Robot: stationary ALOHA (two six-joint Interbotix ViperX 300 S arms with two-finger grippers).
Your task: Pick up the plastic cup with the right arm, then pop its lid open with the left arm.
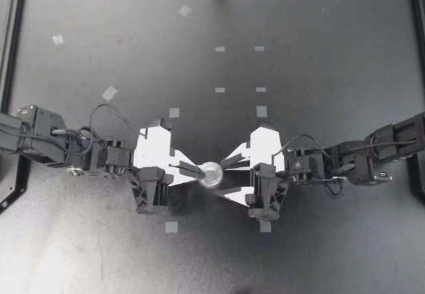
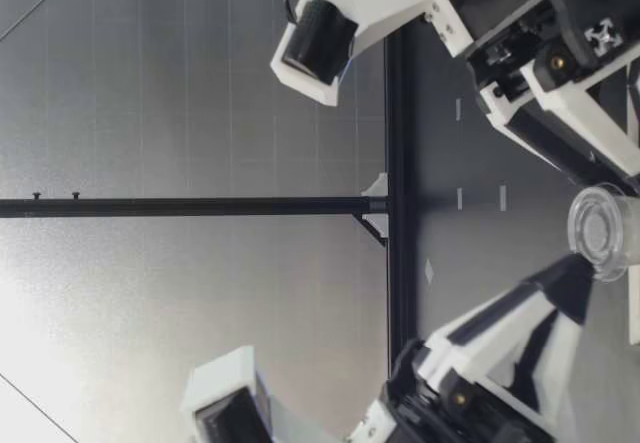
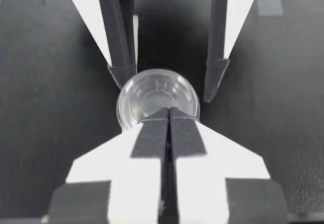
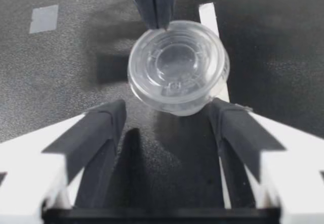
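The pinch itself is hidden under my left claw (image 1: 199, 170). Its two black fingers (image 3: 152, 138) are closed flat together on the near rim of the clear cup (image 1: 211, 174), and the low view shows only part of the cup. The cup is a small round tub of glossy see-through plastic, with moulded rings on the clear lid over its mouth. It sits tilted at the middle of the matte dark tabletop (image 1: 319, 75), and I cannot tell whether it touches the surface. My right claw (image 1: 224, 176) stands open with a finger on either side of the cup, one against its wall and the other apart.
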